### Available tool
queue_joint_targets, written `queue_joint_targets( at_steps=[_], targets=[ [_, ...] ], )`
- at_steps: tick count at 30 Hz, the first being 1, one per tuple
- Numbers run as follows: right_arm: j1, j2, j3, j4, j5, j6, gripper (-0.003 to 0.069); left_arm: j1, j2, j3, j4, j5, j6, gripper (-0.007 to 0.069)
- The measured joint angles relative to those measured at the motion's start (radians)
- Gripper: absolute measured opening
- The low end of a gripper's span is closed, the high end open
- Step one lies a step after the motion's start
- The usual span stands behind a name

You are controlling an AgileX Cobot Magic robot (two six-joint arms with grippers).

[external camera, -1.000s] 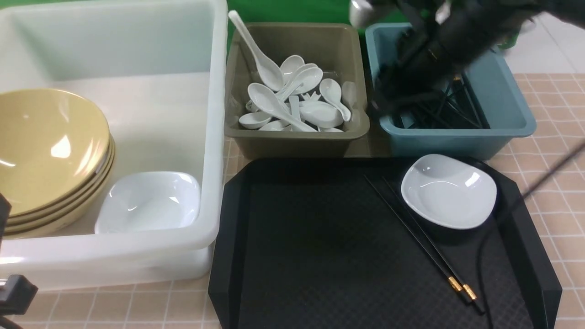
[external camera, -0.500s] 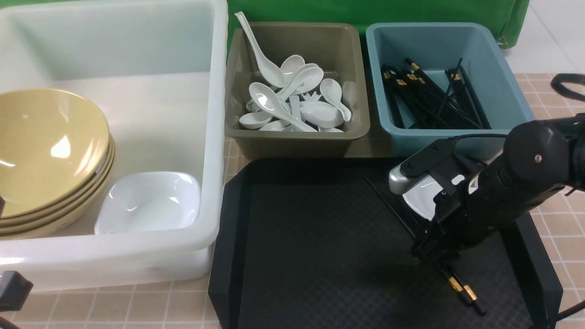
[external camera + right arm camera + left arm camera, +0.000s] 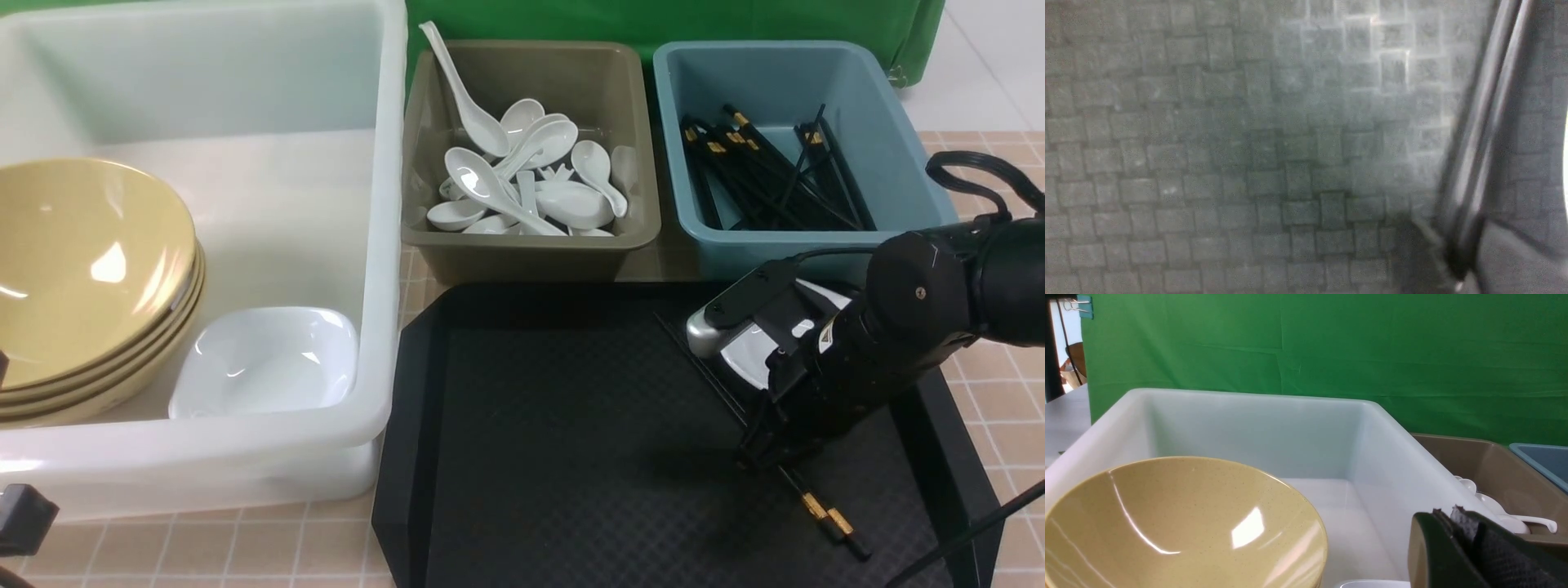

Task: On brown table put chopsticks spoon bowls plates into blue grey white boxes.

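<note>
Chopsticks (image 3: 1488,110), seemingly two, in hand (image 3: 763,457).

Cloth backdrop: plain green (image 3: 1290,355), far side, faint creases
Far left: pale surface (image 3: 1065,416) beyond the cloth's edge
Tabletop: pinkish-brown (image 3: 1012,457), pale grid lines

Probably a lab or staged test bench: robot arm (image 3: 914,286), green cloth backdrop (image 3: 1310,355), sorting bins (image 3: 535,253).

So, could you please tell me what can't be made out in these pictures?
- Right gripper's fingertips: blurred in its wrist view.
- White dish on the tray: partly behind the right arm, front view.
- Yellow bowls: cut off by the front view's left edge.
</note>
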Motion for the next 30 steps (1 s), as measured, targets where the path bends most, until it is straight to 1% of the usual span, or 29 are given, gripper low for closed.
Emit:
queue_joint_targets(
  at_steps=[2,8,14,15,17,19,23,24,25,26,28,30],
  targets=[
    [0.000,0.000,-0.002,0.003,0.009,0.001,0.0139,0.000,0.000,0.000,0.000,0.000,0.000,0.0022],
    [0.001,-0.077,0.005,0.017,0.138,-0.006,0.0141,0.000,0.000,0.000,0.000,0.000,0.000,0.0022],
    [0.001,-0.281,0.003,0.019,0.080,-0.008,0.0140,0.000,0.000,0.000,0.000,0.000,0.000,0.0022],
    [0.001,-0.281,0.003,0.019,0.080,-0.008,0.0140,0.000,0.000,0.000,0.000,0.000,0.000,0.0022],
    [0.001,-0.334,-0.005,0.019,-0.012,-0.029,0.0140,0.000,0.000,0.000,0.000,0.000,0.000,0.0022],
    [0.001,-0.352,-0.014,0.019,-0.138,-0.056,0.0140,-0.001,0.000,0.000,0.000,0.000,0.000,0.0022],
    [-0.008,-0.309,-0.029,0.021,-0.653,-0.101,0.0140,-0.001,0.000,0.000,0.000,-0.002,0.000,0.0022],
    [-0.012,-0.298,-0.031,0.022,-0.710,-0.104,0.0140,-0.001,0.000,0.000,0.000,-0.002,0.000,0.0022],
    [-0.025,-0.249,-0.039,0.026,-0.895,-0.106,0.0140,-0.001,0.000,0.000,0.000,-0.002,0.000,0.0022],
    [-0.040,-0.197,-0.052,0.035,-1.016,-0.100,0.0140,-0.001,0.000,0.000,0.000,-0.003,0.000,0.0022],
    [-0.064,-0.115,-0.083,0.060,-1.090,-0.076,0.0140,-0.001,0.000,0.000,0.000,-0.003,0.000,0.0022],
    [-0.092,-0.027,-0.132,0.087,-1.072,-0.042,0.0140,-0.001,0.000,0.000,0.000,-0.003,0.000,0.0022]
  ],
)
